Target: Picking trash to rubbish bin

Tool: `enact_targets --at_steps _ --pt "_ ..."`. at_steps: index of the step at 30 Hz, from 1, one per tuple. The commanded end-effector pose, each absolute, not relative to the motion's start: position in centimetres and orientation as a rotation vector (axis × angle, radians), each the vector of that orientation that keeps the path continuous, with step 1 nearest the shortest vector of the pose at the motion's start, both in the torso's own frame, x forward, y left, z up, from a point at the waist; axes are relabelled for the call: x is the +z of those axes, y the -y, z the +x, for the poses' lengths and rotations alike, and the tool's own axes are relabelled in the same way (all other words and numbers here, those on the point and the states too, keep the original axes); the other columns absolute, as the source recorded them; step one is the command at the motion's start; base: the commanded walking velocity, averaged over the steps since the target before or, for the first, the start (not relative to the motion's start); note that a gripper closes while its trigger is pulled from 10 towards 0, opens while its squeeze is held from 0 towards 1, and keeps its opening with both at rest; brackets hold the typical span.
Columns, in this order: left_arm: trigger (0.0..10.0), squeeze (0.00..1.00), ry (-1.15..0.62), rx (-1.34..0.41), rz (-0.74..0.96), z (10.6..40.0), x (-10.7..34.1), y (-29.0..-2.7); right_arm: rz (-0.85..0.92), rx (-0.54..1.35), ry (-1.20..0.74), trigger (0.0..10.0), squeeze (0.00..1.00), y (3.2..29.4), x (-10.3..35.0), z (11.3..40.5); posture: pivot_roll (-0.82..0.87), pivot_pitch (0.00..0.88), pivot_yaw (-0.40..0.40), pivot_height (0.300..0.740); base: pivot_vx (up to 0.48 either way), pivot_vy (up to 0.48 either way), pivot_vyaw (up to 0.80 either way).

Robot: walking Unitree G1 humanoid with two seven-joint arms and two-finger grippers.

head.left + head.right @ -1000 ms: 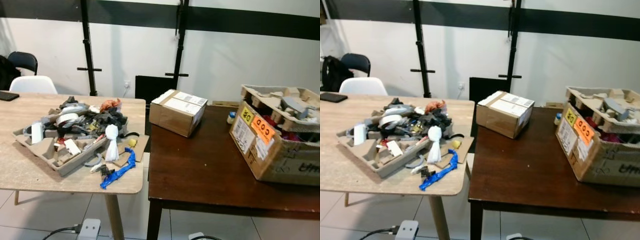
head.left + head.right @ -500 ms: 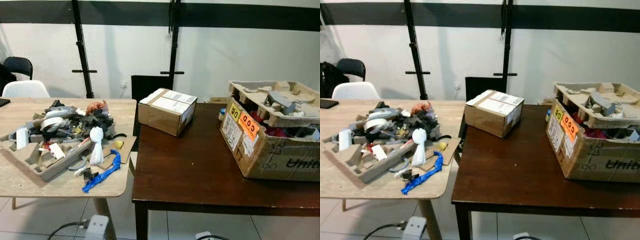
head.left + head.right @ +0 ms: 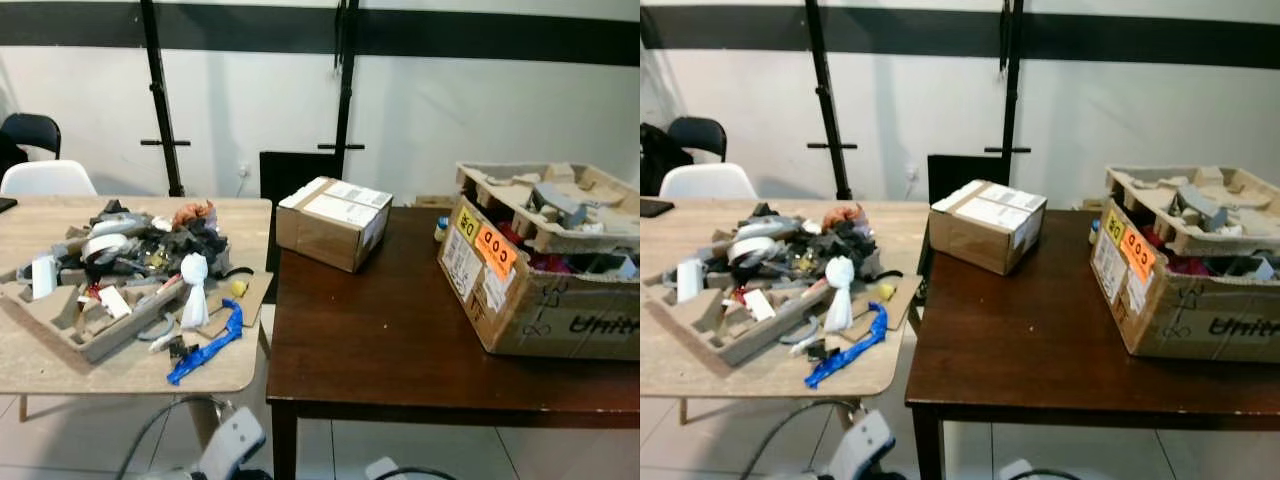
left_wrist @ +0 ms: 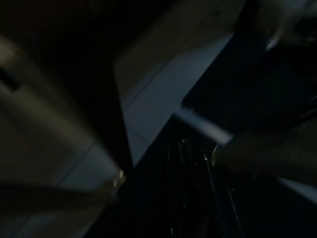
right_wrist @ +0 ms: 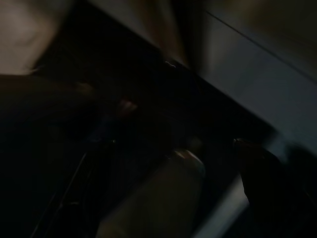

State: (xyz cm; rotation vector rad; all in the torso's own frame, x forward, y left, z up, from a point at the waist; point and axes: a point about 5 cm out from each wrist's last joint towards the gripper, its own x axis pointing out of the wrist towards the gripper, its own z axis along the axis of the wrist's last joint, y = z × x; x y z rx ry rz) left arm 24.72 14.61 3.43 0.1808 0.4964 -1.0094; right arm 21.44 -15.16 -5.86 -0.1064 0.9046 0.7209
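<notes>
Both wrist views dark and blurred; grippers' fingers not discernible. Large cardboard box (image 3: 545, 290) cut off at right edge, its printed lettering incomplete. Trash pile (image 3: 150, 250) too tangled to identify most items. White chair (image 3: 45, 178) mostly hidden behind light table (image 3: 60, 360). Small bottle (image 3: 441, 229) half hidden behind the box.

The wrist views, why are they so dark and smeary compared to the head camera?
Left wrist view: very dark and streaked with motion blur, only pale floor patches and dim shapes readable. Right wrist view: equally dark and soft, nothing identifiable. Left eye view: evenly lit and fairly sharp, so the trash pile on the light table and the dark table read clearly.
</notes>
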Motion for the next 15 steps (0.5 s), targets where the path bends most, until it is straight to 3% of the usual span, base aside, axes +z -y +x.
enact_targets --at_steps 1,7,13,15 --pt "10.0 0.00 -0.476 -1.051 0.146 24.9 4.7 -14.1 -0.081 0.836 -0.860 10.0 0.00 14.9 -5.0 21.9 0.07 0.000 -0.029 0.740 0.000 0.000 0.00" --pt "10.0 0.00 -0.247 -1.069 0.104 27.7 11.0 -13.5 0.170 1.081 -0.560 10.0 0.00 15.0 2.6 26.6 0.06 0.000 -0.019 0.740 0.000 0.000 0.00" --pt "10.0 0.00 -0.126 -1.068 0.008 28.6 14.6 -13.3 0.303 1.263 -0.348 10.0 0.00 14.1 8.6 28.0 0.06 0.000 -0.019 0.740 0.000 0.000 0.00" --pt "10.0 0.00 -0.062 -0.842 0.032 30.3 16.0 -14.3 0.318 1.290 -0.207 10.0 0.00 13.5 11.4 29.3 0.06 0.000 -0.020 0.740 0.000 0.000 0.00"
